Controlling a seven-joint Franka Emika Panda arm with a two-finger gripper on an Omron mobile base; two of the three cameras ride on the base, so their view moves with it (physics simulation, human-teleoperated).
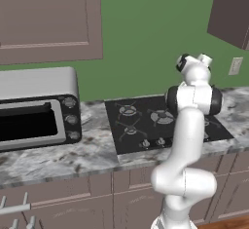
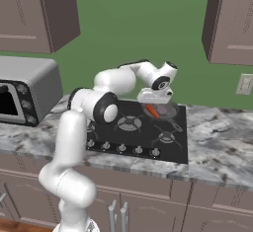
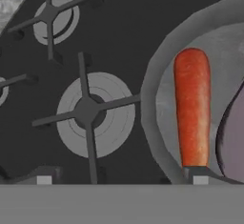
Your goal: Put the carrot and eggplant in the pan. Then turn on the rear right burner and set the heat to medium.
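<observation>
The grey pan [image 3: 152, 99] sits on the black stovetop's [image 3: 119, 37] rear right burner, and its rim crosses the hand view. Inside it lies the orange carrot [image 3: 192, 108], with the pale purple eggplant [image 3: 234, 142] beside it at the right edge. My gripper [image 3: 122, 179] hangs just above the pan's near rim. It is open, with the fingertips [image 3: 44, 178] set wide apart and nothing between them. In the right base view the gripper [image 2: 154, 98] hovers over the pan [image 2: 170, 112], where the carrot [image 2: 153, 111] shows as an orange streak.
A row of burner knobs [image 2: 121, 148] lines the stove's front edge. A silver toaster oven [image 1: 36, 108] stands on the marble counter [image 1: 58, 157] to the left. Wall cabinets [image 2: 230, 19] hang above, and an outlet [image 2: 244, 84] is on the green wall.
</observation>
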